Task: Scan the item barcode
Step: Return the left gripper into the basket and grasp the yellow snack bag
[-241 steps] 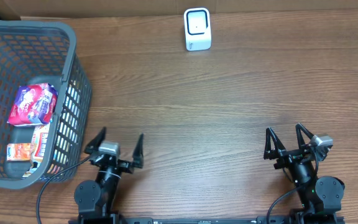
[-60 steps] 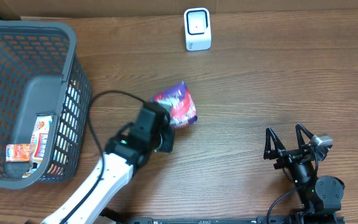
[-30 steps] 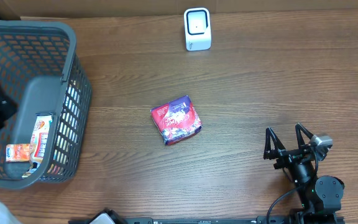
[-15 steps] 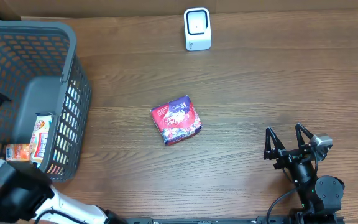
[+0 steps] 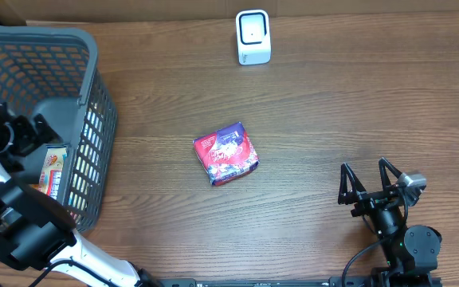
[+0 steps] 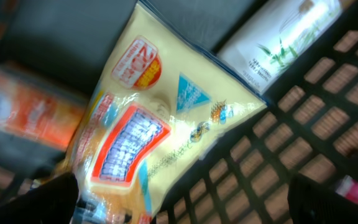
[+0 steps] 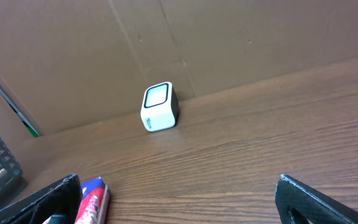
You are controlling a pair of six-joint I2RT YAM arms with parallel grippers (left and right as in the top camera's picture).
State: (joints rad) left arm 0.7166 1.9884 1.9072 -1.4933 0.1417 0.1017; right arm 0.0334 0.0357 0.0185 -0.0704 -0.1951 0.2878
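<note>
The left tool (image 5: 18, 127) hangs inside the grey mesh basket (image 5: 94, 80) with its jaws spread wide and nothing between them. In the left wrist view the left tool (image 6: 182, 186) looks straight down on a yellow snack packet (image 6: 160, 124) printed in red and blue, lying at a slant on the basket floor. An orange packet (image 6: 23, 115) lies blurred just beside it. A white packet with a green plant print (image 6: 278, 31) lies against the yellow one's far corner. The white left arm crosses the basket's near corner and hides part of its contents from above.

The right tool (image 5: 366, 182) is raised over the near right of the tabletop (image 5: 333, 104), jaws wide apart and empty, well apart from everything else.

The purple snack packet (image 5: 226, 153) lies flat near the middle of the dark wood-grain tabletop, slightly askew, outside the basket. The basket's right wall stands between it and the left tool. In the right wrist view one end of it (image 7: 95, 196) shows by the left finger.

The white barcode scanner (image 5: 253, 37) stands upright at the far edge, window toward the arms, with only plain wood between it and the purple packet. Behind it rises a brown cardboard wall (image 7: 229, 37).
</note>
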